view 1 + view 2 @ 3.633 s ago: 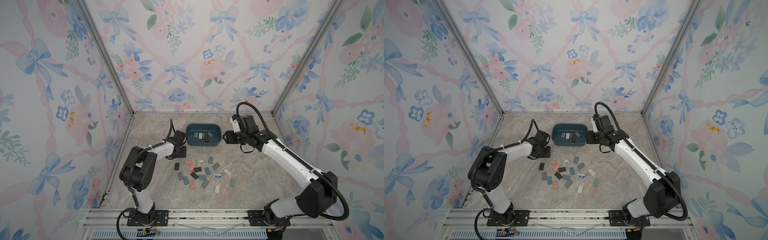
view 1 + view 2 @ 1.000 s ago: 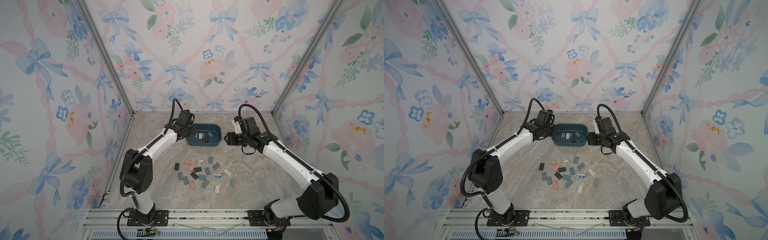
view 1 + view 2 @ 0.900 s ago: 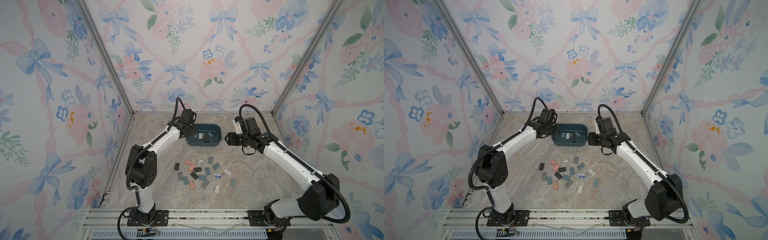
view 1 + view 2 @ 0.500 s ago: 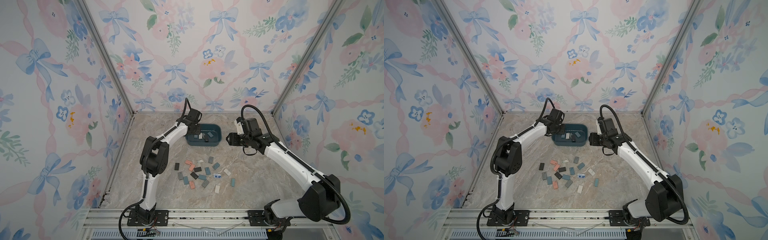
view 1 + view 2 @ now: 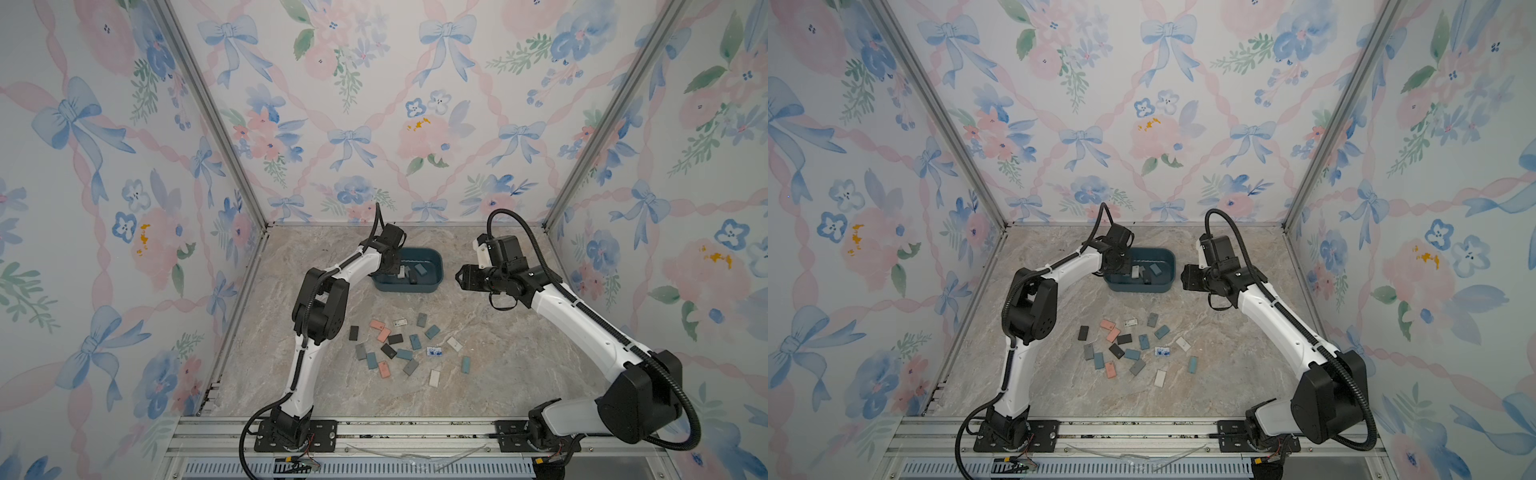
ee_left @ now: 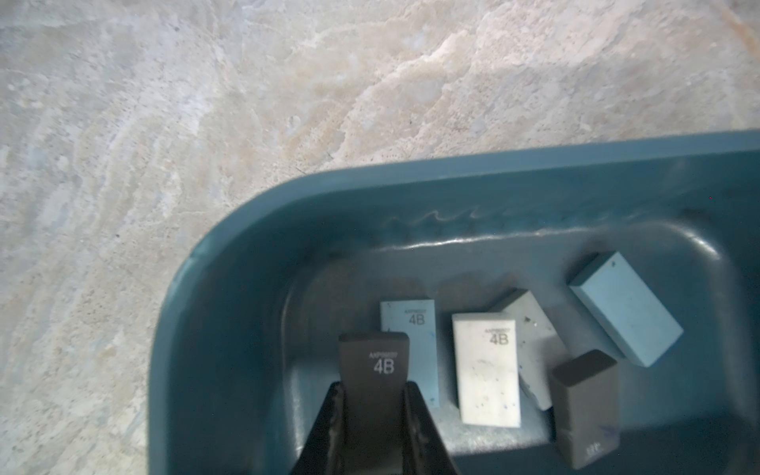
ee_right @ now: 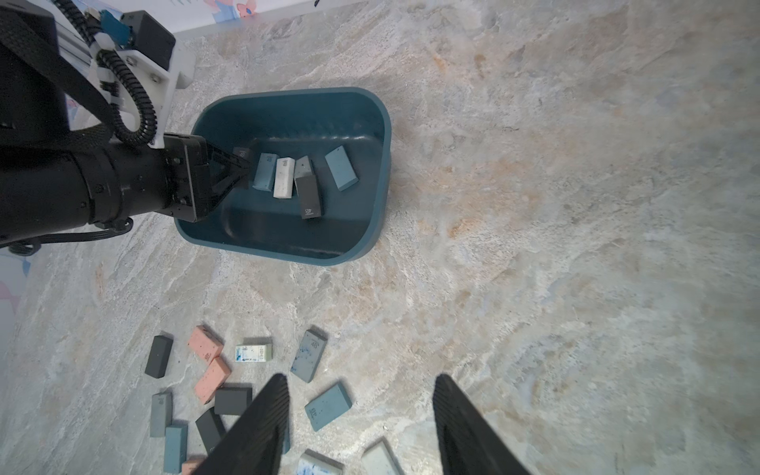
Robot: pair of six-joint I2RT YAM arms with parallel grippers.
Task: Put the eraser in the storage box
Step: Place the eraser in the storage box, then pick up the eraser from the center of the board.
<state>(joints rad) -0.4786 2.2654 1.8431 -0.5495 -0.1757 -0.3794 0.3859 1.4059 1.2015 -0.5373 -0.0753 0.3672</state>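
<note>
Left jaws grip a dark eraser (image 6: 374, 366) low inside the storage box (image 5: 405, 288), just below centre of a top view; let go carelessly, it could bounce off the erasers (image 6: 487, 370) already there or cling to the jaws. Right jaws hang open, empty.

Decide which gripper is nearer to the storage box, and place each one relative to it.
Left. The left gripper reaches inside the storage box, shut on a dark eraser. The right gripper is open, outside the box beyond its opposite end, clear of the rim.
</note>
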